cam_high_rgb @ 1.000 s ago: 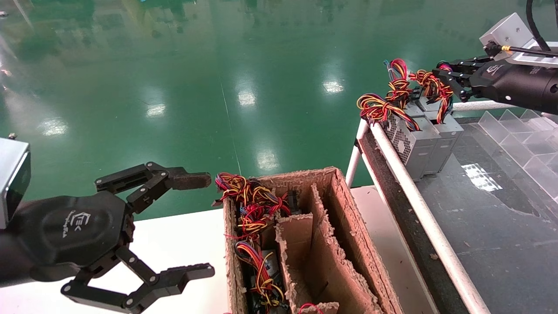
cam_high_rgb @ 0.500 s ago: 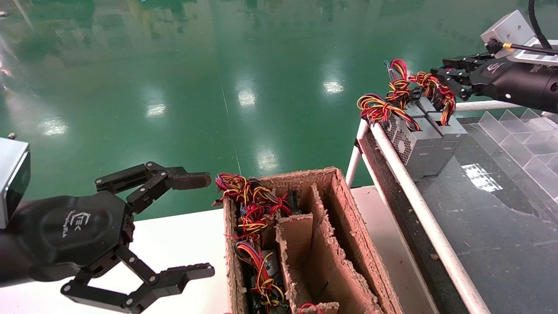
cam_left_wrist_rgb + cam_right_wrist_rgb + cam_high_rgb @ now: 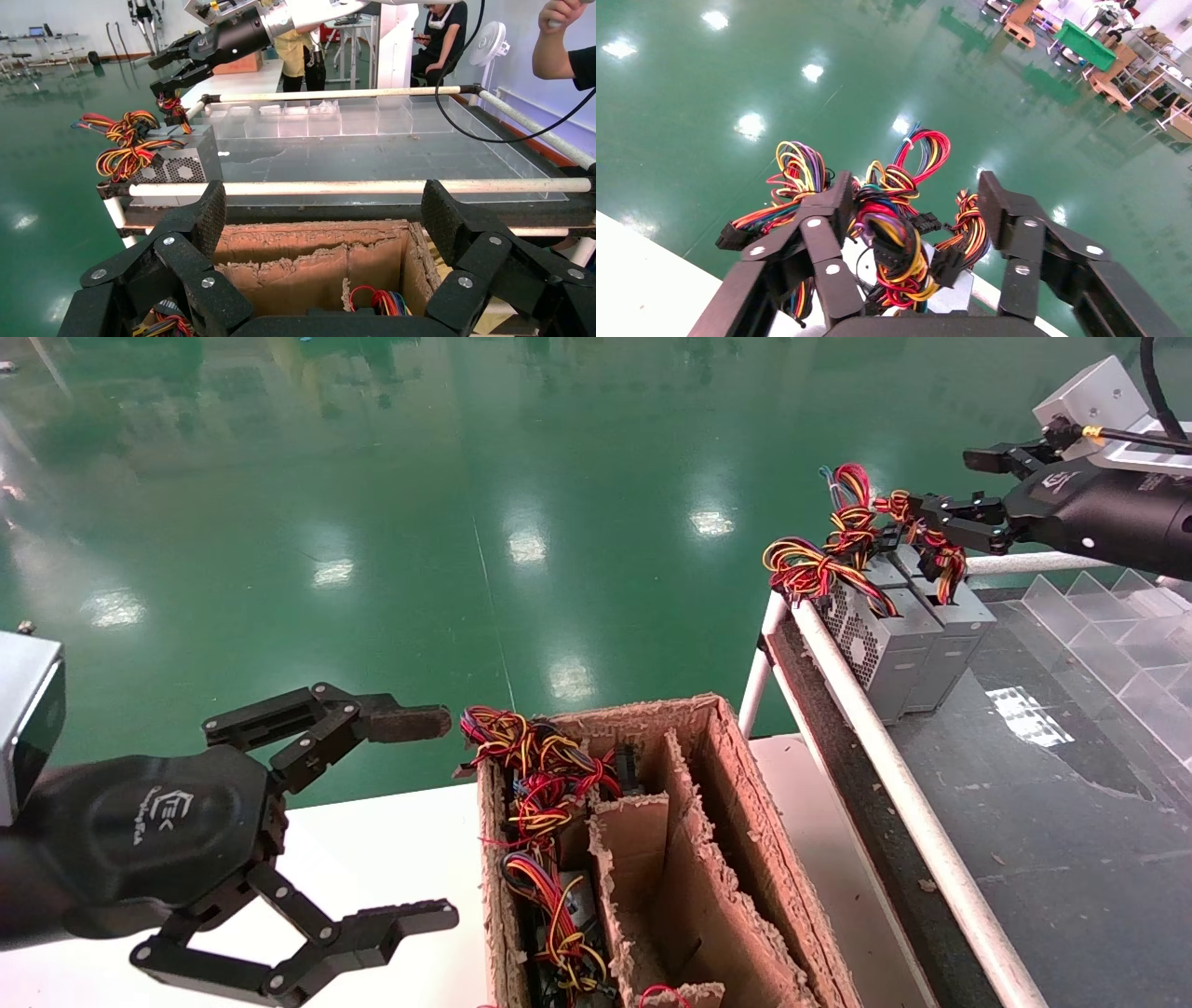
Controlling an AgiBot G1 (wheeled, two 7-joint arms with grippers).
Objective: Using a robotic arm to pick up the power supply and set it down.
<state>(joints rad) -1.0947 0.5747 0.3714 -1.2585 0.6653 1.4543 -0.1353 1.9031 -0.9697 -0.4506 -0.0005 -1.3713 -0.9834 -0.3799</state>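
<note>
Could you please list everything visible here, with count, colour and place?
Power supplies: at least two, grey, upright side by side at the far-left corner of the dark platform, wire bundles on top.
Wire bundles: red, yellow, orange, purple; atop those units.
Cardboard box: one, brown and frayed, on the white table; dividers inside, more wired units in its left compartment.
White table: one, under the box.
Platform: one, dark, white rail along its edge, to the right.
Clear dividers: on the platform's far side.
Floor: green, glossy.
Left hand: black, open, beside the box.
Right hand: black, open, over the supplies' wires.
</note>
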